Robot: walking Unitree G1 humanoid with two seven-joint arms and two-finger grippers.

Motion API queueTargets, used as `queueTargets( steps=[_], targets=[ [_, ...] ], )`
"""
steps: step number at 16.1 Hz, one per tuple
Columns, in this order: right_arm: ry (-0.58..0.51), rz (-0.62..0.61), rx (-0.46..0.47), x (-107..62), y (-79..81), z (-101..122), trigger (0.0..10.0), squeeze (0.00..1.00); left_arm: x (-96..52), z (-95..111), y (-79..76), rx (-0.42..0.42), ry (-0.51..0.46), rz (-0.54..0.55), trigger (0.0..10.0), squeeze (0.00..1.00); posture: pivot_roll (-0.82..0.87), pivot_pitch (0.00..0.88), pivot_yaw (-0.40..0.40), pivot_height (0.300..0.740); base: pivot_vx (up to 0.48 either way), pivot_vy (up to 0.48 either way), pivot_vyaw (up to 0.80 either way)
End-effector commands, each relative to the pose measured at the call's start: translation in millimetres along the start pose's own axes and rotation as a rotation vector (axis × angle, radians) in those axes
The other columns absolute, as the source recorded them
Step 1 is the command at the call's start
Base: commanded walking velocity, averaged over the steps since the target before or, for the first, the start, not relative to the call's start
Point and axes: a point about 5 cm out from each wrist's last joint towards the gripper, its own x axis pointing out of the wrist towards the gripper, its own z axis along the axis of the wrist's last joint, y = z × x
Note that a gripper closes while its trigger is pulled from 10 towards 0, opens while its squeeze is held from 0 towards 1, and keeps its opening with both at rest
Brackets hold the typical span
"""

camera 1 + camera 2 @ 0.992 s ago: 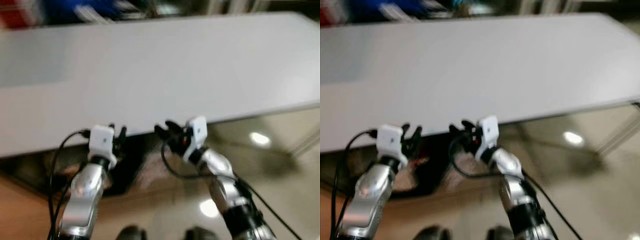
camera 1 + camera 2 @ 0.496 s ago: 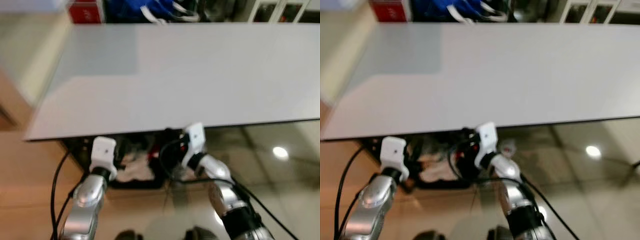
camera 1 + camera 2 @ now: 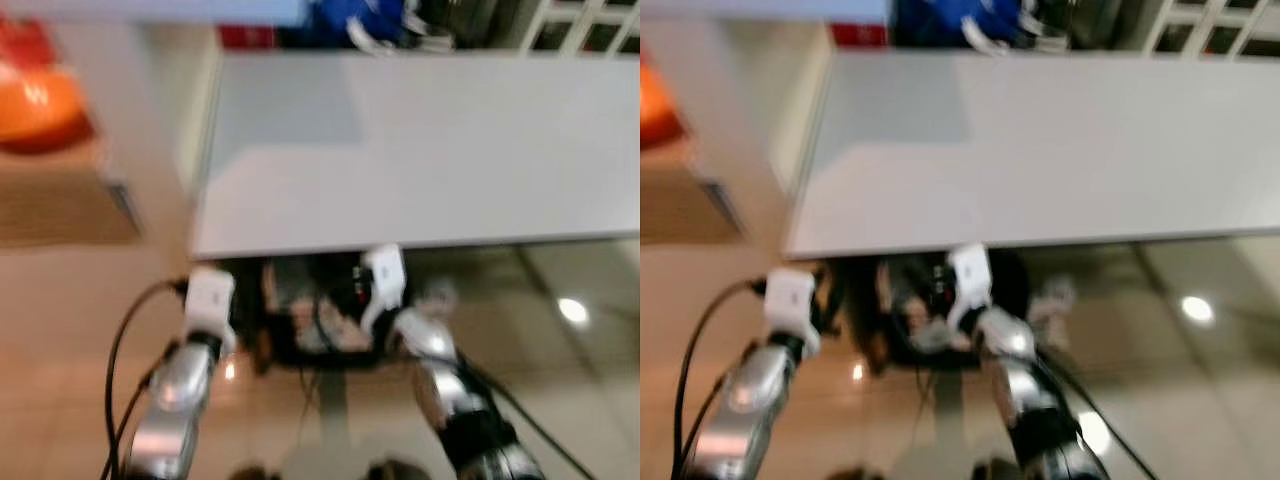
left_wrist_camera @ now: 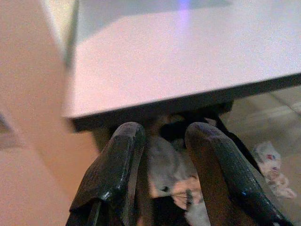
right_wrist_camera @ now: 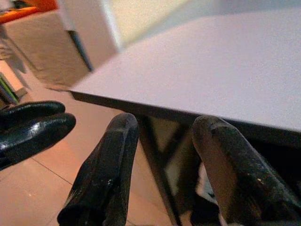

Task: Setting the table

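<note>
Since the earlier pictures the whole head view has slid rightward, so the camera has turned; the table's (image 3: pixel 420 150) left end and the tan floor beside it are now exposed, and the picture is blurred. Both arms are raised before the table's near edge. Held just short of the near left corner, the left gripper (image 4: pixel 162 160) has its two black fingers (image 4: pixel 117 165) spread apart with nothing between them. Close beside it, the right gripper (image 5: pixel 162 169) sits under the near edge, likewise spread and empty. From the right wrist, the left gripper's fingers (image 5: pixel 28 127) show off to one side, above the floor.

The left wrist view reveals what the head views only blur: a dark bin or crate (image 4: pixel 197 141) below the tabletop holding crumpled whitish stuff (image 4: pixel 171 169), and a scrap of patterned litter (image 4: pixel 270 165) on the glossy floor. Head views add an orange blurred object (image 3: pixel 40 105) far to the left, and blue things (image 3: pixel 365 20) behind the table's far edge.
</note>
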Motion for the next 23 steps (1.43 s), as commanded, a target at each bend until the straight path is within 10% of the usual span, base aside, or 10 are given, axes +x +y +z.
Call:
queueTargets(
  steps=[1,23],
  targets=[
    [0.002,-0.047,-0.016,-6.4,-11.4,-1,10.0,0.0,3.8,4,-10.0,0.004,-0.015,-0.03,10.0,0.0,-0.07,0.059,0.003,0.74,0.0,0.48,0.0],
    [-0.17,0.017,-0.01,7.6,2.4,49,10.0,0.0,3.4,37,-8.9,-0.025,-0.161,-0.027,10.0,0.0,-0.08,0.074,0.005,0.74,0.0,0.436,0.0]
  ],
)
